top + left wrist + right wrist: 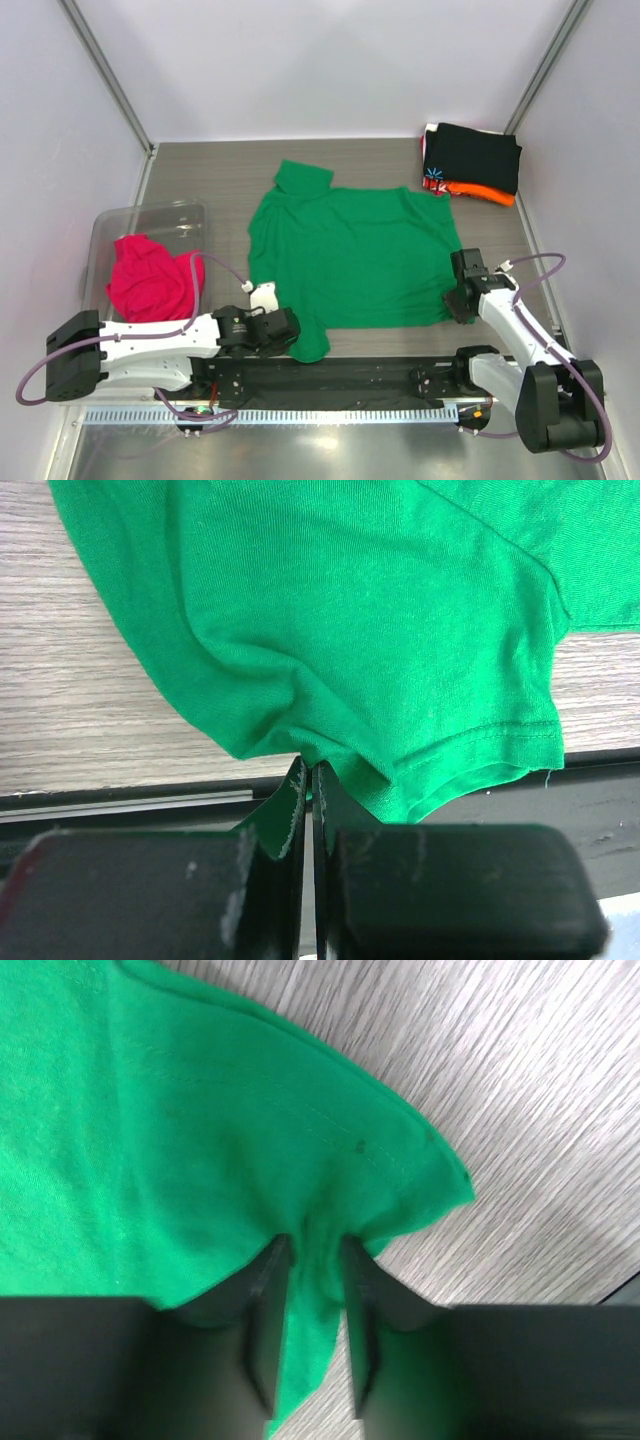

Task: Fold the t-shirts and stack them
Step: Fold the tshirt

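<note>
The left gripper [308,772] and right gripper [315,1250] each pinch the green t-shirt [350,255]. The white tag's [263,296] print is illegible.

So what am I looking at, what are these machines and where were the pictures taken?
Two robot arms, bolted at the near edge of the table, each ending in a two-finger gripper. One picture looks down from above; the other two come from cameras on the wrists. A green t-shirt lies spread flat, a pink t-shirt sits in a clear bin, and folded shirts are stacked far right. The left gripper is pinched shut on a sleeve; the right gripper has the hem corner bunched between its fingers.
</note>
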Available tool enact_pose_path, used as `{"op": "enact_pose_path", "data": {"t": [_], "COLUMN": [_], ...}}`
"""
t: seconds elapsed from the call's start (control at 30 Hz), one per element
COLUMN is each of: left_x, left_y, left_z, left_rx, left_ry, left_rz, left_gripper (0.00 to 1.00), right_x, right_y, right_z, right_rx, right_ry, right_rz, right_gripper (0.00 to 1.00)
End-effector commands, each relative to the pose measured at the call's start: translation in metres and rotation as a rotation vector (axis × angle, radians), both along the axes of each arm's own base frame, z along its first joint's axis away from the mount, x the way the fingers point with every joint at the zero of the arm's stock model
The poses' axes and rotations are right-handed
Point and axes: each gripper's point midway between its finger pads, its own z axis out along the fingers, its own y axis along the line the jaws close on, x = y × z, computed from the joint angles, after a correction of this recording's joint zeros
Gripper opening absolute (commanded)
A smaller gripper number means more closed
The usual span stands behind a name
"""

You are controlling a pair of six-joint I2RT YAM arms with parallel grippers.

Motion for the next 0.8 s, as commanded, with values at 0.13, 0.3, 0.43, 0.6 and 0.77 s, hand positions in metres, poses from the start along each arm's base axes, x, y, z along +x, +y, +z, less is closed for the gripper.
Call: {"op": "enact_pose_path", "data": {"t": [0.13,0.3,0.43,0.6,0.77], "left_x": [0.005,0.008,0.013,0.032,0.068], "left_y": [-0.007,-0.002,0.005,0.008,0.013], "left_z": [0.027,0.06,0.084,0.108,0.12], "left_rx": [-0.038,-0.063,-0.052,0.0,0.075], "left_ry": [-0.027,-0.058,-0.102,-0.158,-0.184], "left_rz": [0.002,0.002,-0.009,-0.022,-0.028], "left_gripper": [0.0,0.0,0.0,0.0,0.0], "right_x": [0.003,0.003,-0.002,0.001,0.034], "right_y": [0.012,0.016,0.018,0.023,0.026], "right_z": [0.015,0.042,0.056,0.061,0.082], "right_rx": [0.068,0.087,0.096,0.108,0.082], "right_ry": [-0.084,-0.148,-0.183,-0.197,-0.223], "right_rz": [0.021,0.05,0.087,0.137,0.223], "right_gripper": [0.1,0.01,0.01,0.01,0.01]}}
